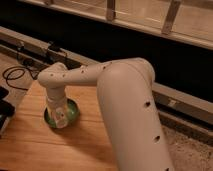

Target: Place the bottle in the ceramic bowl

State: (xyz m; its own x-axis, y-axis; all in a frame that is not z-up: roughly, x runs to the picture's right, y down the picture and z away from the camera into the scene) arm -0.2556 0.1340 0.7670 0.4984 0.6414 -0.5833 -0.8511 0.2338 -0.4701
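Observation:
The ceramic bowl [73, 113] is a glossy green round bowl on the wooden table [75, 145], at its left middle. My white arm reaches down from the right, and my gripper [59, 117] hangs straight over the bowl, covering most of its inside. A small white oblong shape with faint darker marks sits at the gripper's lower end, inside the bowl's outline. It may be the bottle, but I cannot tell it apart from the gripper. Only the bowl's right side and left rim show.
A black cable [14, 75] coils on the floor left of the table. A dark object [5, 107] sits at the left edge. A black box [55, 50] stands on the ledge behind. Gravel floor [192, 150] lies to the right.

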